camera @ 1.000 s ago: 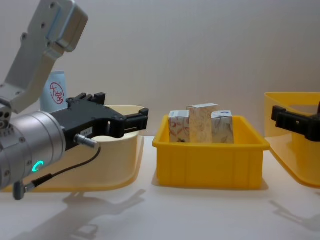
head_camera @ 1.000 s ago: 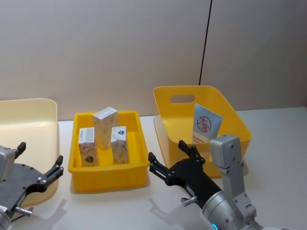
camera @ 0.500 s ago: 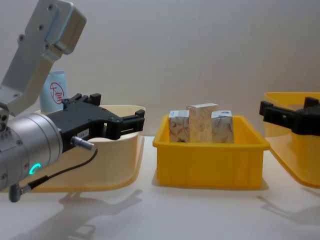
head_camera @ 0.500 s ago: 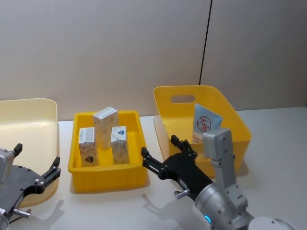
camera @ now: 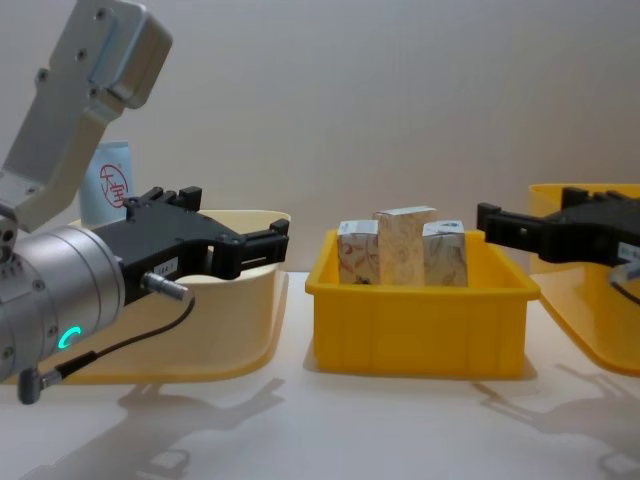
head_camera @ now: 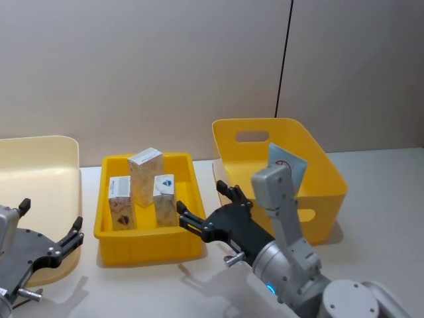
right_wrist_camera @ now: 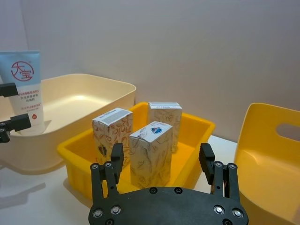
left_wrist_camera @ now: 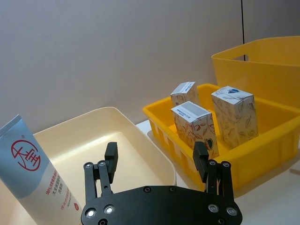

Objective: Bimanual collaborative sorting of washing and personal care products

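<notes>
Just changed: over the last second the right gripper (head_camera: 201, 200) slid from in front of the yellow bin (head_camera: 321, 169) across to the front right corner of the yellow tray (head_camera: 149, 246). The left gripper (head_camera: 52, 217) barely budged.
What that means: my guess, the right arm was lining up on the cartons (head_camera: 146, 175), probably the one nearest the tray's right wall. Nothing picked yet, so the sorting was still early.
Right arm pose: reached in low from the table's right side, fingers pointing left at the tray, spread wide, empty.
Left arm pose: hung at the front edge of the cream bin (head_camera: 40, 165), by the table's left edge, fingers wide too, holding nothing.
Cartons: three, upright, inside the tray at mid-table.
Tubes: one tube (head_camera: 289, 163) leaned in the yellow bin, another tube (left_wrist_camera: 28, 168) stood in the cream bin.
</notes>
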`<state>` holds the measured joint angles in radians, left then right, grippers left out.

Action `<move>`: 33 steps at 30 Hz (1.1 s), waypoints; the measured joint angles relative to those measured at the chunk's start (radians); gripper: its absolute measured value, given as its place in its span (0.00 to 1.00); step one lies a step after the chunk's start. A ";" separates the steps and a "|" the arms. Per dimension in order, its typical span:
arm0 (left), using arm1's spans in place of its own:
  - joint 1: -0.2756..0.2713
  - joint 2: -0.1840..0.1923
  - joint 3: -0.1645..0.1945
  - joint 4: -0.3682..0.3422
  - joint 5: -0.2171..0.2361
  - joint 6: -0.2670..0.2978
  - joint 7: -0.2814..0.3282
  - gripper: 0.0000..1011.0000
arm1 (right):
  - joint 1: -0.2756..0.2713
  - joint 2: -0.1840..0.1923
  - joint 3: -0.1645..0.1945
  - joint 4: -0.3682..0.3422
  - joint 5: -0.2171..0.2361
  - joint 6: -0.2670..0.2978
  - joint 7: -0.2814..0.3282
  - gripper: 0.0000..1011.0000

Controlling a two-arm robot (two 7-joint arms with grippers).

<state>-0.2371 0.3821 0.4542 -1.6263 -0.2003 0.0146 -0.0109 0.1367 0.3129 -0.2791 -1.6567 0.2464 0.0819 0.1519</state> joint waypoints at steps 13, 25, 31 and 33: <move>0.000 0.000 0.000 0.000 0.000 -0.001 0.000 0.99 | 0.076 -0.021 -0.046 0.038 -0.071 0.074 -0.005 0.99; 0.000 0.000 0.000 0.000 0.000 -0.001 0.000 0.99 | 0.126 -0.080 -0.056 0.100 -0.094 0.113 -0.038 0.99; 0.000 0.000 0.000 0.000 0.000 -0.001 0.000 0.99 | 0.146 -0.103 -0.056 0.134 -0.095 0.118 -0.041 0.99; 0.000 0.000 0.000 0.000 0.000 -0.001 0.000 0.99 | 0.155 -0.112 -0.057 0.149 -0.096 0.120 -0.042 0.99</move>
<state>-0.2371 0.3821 0.4543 -1.6262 -0.2004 0.0138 -0.0109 0.2913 0.2007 -0.3360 -1.5080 0.1505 0.2014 0.1100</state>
